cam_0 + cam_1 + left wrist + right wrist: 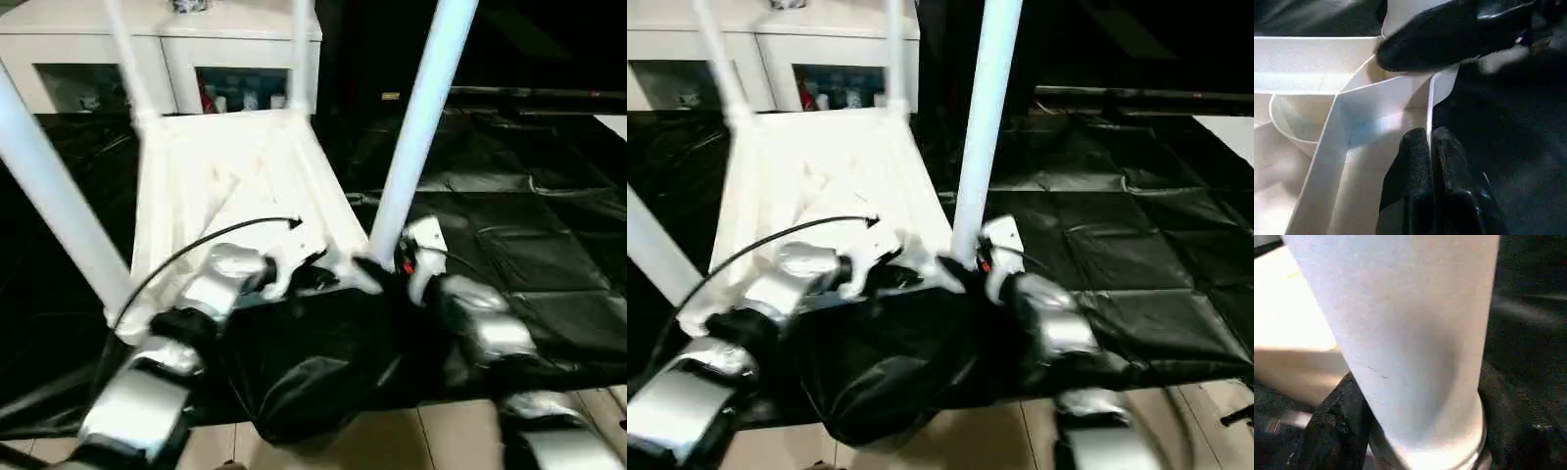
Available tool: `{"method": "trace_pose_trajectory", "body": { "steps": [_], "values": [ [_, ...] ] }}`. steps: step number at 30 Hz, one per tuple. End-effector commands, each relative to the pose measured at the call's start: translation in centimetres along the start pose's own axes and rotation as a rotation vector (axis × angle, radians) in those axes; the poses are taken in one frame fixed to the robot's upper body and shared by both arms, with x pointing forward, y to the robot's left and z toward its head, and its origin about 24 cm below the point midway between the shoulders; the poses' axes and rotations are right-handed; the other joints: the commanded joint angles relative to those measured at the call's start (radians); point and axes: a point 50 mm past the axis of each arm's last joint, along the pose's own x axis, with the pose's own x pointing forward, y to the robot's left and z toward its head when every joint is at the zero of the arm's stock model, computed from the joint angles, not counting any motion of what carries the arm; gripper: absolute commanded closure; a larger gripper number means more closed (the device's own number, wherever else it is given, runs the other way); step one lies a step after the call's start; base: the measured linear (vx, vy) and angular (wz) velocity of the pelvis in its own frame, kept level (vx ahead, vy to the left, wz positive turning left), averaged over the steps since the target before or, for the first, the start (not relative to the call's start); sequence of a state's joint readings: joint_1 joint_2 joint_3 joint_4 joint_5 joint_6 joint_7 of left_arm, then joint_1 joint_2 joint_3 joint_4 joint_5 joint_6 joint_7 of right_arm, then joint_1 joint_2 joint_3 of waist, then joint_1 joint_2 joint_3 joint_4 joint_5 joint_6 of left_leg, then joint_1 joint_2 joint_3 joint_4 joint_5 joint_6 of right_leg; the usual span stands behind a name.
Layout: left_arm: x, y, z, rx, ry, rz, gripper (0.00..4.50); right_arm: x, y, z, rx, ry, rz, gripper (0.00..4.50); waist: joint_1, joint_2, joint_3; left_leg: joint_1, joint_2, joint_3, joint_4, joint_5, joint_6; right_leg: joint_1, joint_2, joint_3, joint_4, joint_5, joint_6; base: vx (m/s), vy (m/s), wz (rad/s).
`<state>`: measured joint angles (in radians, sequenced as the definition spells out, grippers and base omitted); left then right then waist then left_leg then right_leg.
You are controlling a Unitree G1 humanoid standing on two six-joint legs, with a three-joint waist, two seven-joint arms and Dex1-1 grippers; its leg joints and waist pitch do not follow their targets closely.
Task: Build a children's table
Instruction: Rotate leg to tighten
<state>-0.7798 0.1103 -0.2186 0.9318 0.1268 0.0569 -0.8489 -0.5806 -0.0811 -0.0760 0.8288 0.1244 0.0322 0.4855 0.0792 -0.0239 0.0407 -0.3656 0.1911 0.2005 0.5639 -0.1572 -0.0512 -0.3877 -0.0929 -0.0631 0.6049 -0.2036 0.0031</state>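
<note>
The children's table's white tabletop (235,176) lies ribbed side up on a black sheet. Tube legs stand in its corner sockets: near left (49,196), far left (125,59), far right (302,54) and near right (416,127). My left gripper (313,277) is at the tabletop's near edge, shut on the thin rim; in the left wrist view the rim (1429,112) runs between its fingers (1410,166). My right gripper (384,269) is open at the base of the near right leg (1410,333), with one black finger (1337,431) pressed against it.
A white glass-door cabinet (157,49) stands right behind the table. The crumpled black sheet (509,225) covers the work table to the right and bunches up in front of me. Pale floor tiles (441,431) show near my arms. A black cable (196,250) arcs over my left forearm.
</note>
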Motion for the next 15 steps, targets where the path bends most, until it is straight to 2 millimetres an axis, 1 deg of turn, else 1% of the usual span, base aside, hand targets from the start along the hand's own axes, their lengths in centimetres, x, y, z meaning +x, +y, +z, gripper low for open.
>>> {"method": "trace_pose_trajectory", "body": {
  "steps": [1,2,3,4,5,6,7,8,9,10,11,12,13,14,15],
  "values": [
    [1.7,-1.0,2.0,-0.021,-0.091,0.027,4.5,1.4,4.3,-2.5,0.043,0.083,0.12,1.86,-0.003,-0.001,-0.047,0.017,0.045,-0.025,-0.073,-0.338,-0.012,0.021,-0.064,0.047,-0.092,-0.288,-0.194,0.0,0.0,0.0],
    [1.8,-1.0,2.0,-0.019,-0.091,0.025,4.5,1.5,4.7,-2.4,0.036,0.072,0.14,1.86,-0.003,-0.003,-0.048,0.015,0.044,-0.024,-0.072,-0.334,-0.006,0.022,-0.064,0.047,-0.093,-0.279,-0.193,0.0,0.0,0.0],
    [1.8,-1.0,2.0,-0.017,-0.091,0.023,4.5,1.6,4.9,-2.3,0.033,0.065,0.156,1.86,-0.002,-0.004,-0.049,0.013,0.043,-0.023,-0.07,-0.317,0.007,0.025,-0.064,0.046,-0.09,-0.258,-0.194,0.0,0.0,0.0],
    [1.8,-1.1,2.0,-0.011,-0.09,0.013,4.5,1.6,5.1,-2.2,0.042,0.054,0.174,1.51,-0.001,-0.005,-0.049,0.013,0.043,-0.021,-0.069,-0.303,0.019,0.026,-0.063,0.046,-0.089,-0.24,-0.197,0.0,0.0,0.0],
    [1.8,-1.1,2.0,-0.011,-0.09,0.013,4.5,1.6,5.1,-2.2,0.042,0.054,0.174,1.3,0.0,-0.004,-0.049,0.013,0.043,-0.021,-0.069,-0.298,0.023,0.027,-0.063,0.046,-0.089,-0.234,-0.199,0.0,0.0,0.0],
    [1.5,-1.0,1.9,-0.003,-0.09,-0.004,4.5,1.6,5.1,-1.8,0.053,0.043,0.205,1.16,0.0,-0.004,-0.049,0.012,0.043,-0.021,-0.068,-0.293,0.026,0.028,-0.063,0.046,-0.089,-0.23,-0.2,0.0,0.0,0.0],
    [1.3,-1.0,1.7,0.004,-0.092,-0.023,4.5,1.6,5.1,-1.6,0.051,0.034,0.231,1.16,0.001,-0.006,-0.048,0.01,0.042,-0.021,-0.069,-0.292,0.032,0.03,-0.063,0.045,-0.09,-0.242,-0.198,0.0,0.0,0.0],
    [1.2,-1.0,1.6,0.01,-0.094,-0.036,4.5,1.5,5.1,-1.4,0.048,0.029,0.248,1.1,0.002,-0.004,-0.048,0.009,0.044,-0.023,-0.07,-0.289,0.032,0.031,-0.064,0.045,-0.088,-0.25,-0.195,0.0,0.0,0.0],
    [0.9,-0.9,1.4,0.016,-0.092,-0.053,4.5,1.4,5.0,-1.2,0.026,0.027,0.277,0.86,0.002,-0.006,-0.048,0.009,0.044,-0.023,-0.07,-0.287,0.031,0.031,-0.063,0.045,-0.089,-0.248,-0.195,0.0,0.0,0.0],
    [0.7,-0.9,1.3,0.02,-0.093,-0.065,4.5,1.3,5.0,-1.1,0.017,0.027,0.296,0.86,0.002,-0.005,-0.049,0.009,0.044,-0.023,-0.07,-0.287,0.032,0.031,-0.063,0.045,-0.088,-0.244,-0.196,0.0,0.0,0.0],
    [0.2,-0.9,1.0,0.03,-0.089,-0.104,4.5,0.9,4.7,-0.9,-0.01,0.034,0.362,0.86,0.003,-0.008,-0.05,0.007,0.044,-0.023,-0.069,-0.285,0.041,0.035,-0.063,0.043,-0.086,-0.235,-0.199,0.0,0.0,0.0],
    [0.0,-0.9,0.8,0.035,-0.085,-0.125,4.5,0.6,4.5,-0.8,-0.022,0.038,0.397,0.86,0.003,-0.008,-0.05,0.007,0.044,-0.023,-0.069,-0.285,0.041,0.035,-0.063,0.043,-0.086,-0.235,-0.199,0.0,0.0,0.0],
    [-0.1,-0.9,0.8,0.036,-0.085,-0.126,4.5,0.6,4.5,-0.8,-0.023,0.038,0.398,0.86,0.001,-0.006,-0.049,0.007,0.046,-0.022,-0.068,-0.276,0.05,0.033,-0.063,0.044,-0.085,-0.215,-0.207,0.0,0.0,0.0],
    [-0.8,-1.0,0.3,0.057,-0.074,-0.194,4.5,-0.2,4.0,-0.7,-0.057,0.058,0.488,0.86,0.004,-0.007,-0.049,0.007,0.046,-0.022,-0.068,-0.266,0.055,0.037,-0.062,0.043,-0.084,-0.205,-0.211,0.0,0.0,0.0],
    [-1.0,-1.0,0.2,0.064,-0.073,-0.209,4.5,-0.4,3.8,-0.7,-0.064,0.064,0.508,0.86,0.005,-0.007,-0.049,0.006,0.047,-0.021,-0.067,-0.26,0.058,0.037,-0.062,0.043,-0.083,-0.197,-0.213,0.0,0.0,0.0]
  ]
}}
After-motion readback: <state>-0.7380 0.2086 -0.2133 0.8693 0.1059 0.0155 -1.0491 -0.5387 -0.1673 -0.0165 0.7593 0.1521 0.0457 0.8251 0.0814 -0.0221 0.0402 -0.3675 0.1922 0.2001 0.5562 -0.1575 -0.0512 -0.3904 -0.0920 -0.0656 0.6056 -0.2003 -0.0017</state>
